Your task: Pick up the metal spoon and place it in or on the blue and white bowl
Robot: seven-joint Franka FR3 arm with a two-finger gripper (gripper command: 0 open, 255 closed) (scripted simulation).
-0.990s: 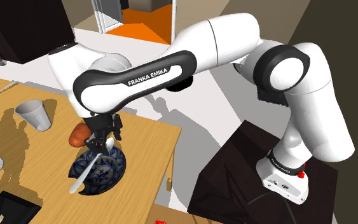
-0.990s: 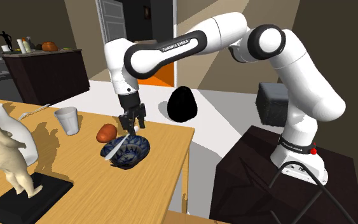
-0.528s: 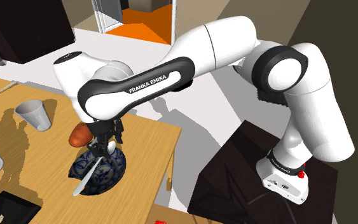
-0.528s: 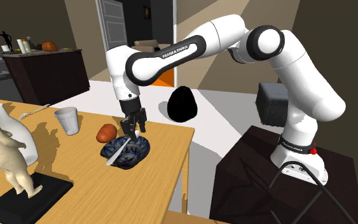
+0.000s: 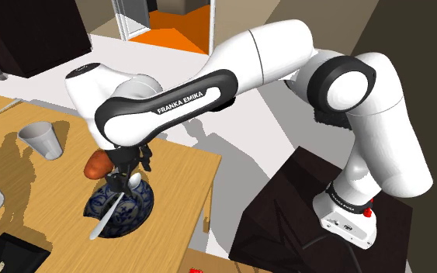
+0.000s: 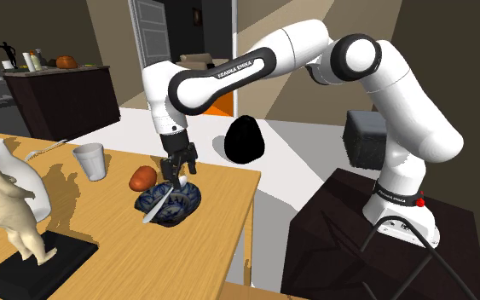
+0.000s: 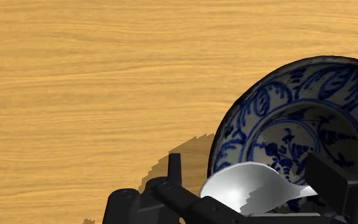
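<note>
**Spoon under my gripper, over the bowl**

I am hovering my gripper [image 5: 129, 172] above the bowl [image 5: 143, 206], near the counter's [image 5: 46, 194] edge facing my stand [image 5: 286, 225]. The spoon [image 5: 112, 208] is lying right beneath me, its handle slanting out past the rim toward the shoulder view's lower left. I cannot tell whether I am clasping it or letting go. The wrist view is showing the scoop over the bowl's painted inside, and the shoulder view the overhanging handle.
</note>
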